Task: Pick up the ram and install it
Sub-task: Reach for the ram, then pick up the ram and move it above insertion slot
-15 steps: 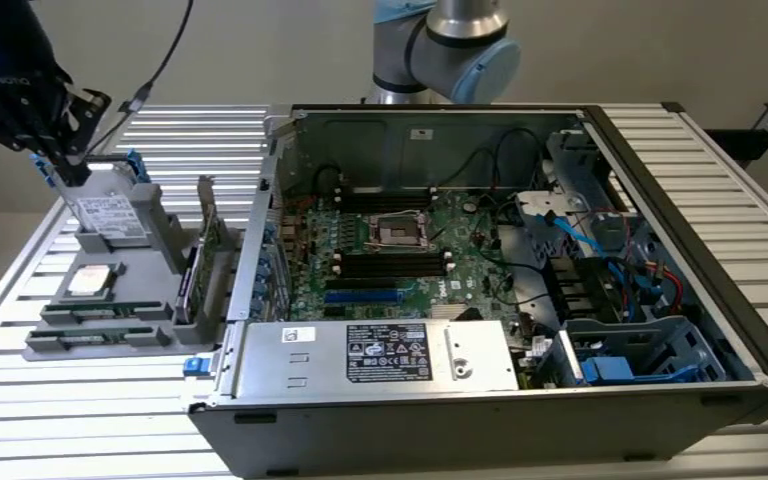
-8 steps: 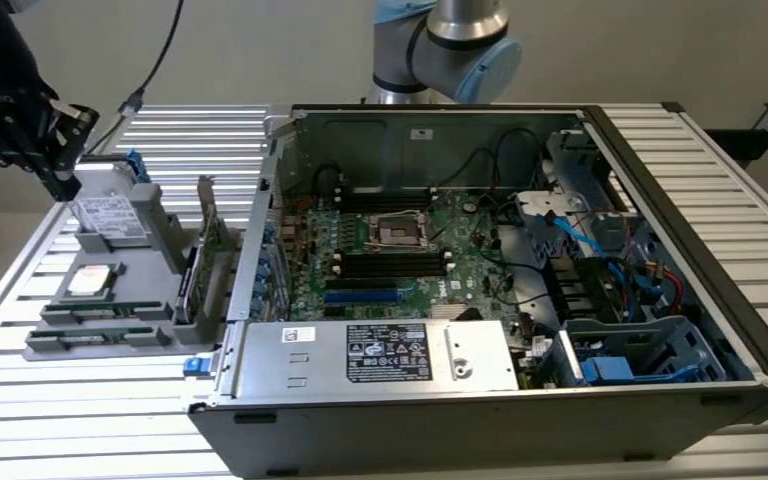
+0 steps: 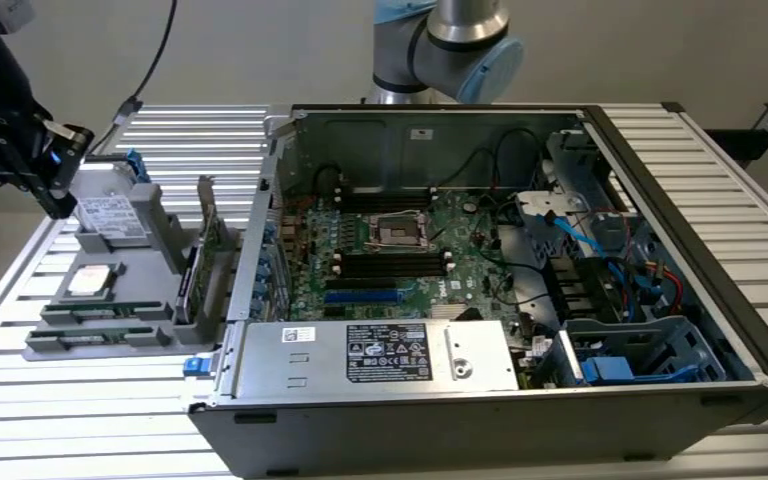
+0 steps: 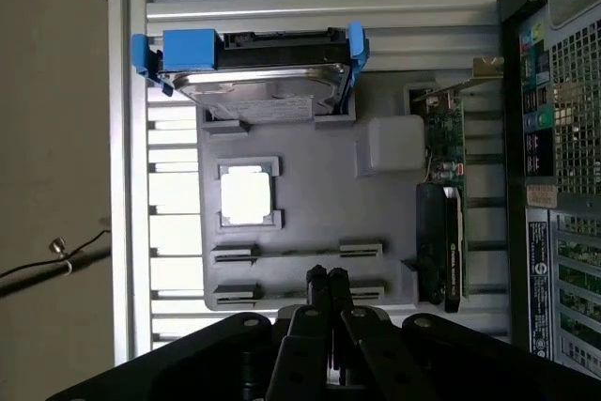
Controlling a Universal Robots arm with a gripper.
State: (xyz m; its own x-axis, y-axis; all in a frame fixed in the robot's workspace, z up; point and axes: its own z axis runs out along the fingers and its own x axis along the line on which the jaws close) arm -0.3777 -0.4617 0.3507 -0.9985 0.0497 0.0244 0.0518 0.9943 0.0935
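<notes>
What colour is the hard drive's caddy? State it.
The caddy is blue, clearest in the wrist view.

Parts tray (image 3: 157, 240) on table (image 3: 77, 400), exterior view's left of computer case (image 3: 491, 430).

Soft, even light falls from overhead. In the exterior view the counter (image 3: 211, 125) glares near white on its ribbed slats around eleven o'clock and again at three o'clock, while the inside of the computer case (image 3: 357, 150) sits dimmer, darkest toward five o'clock. In the wrist view the slats wash out, the square chip lid (image 4: 246, 196) on the gray tray (image 4: 319, 213) is blown to white, and the end effector (image 4: 327, 277) reads as a dark mass.
</notes>
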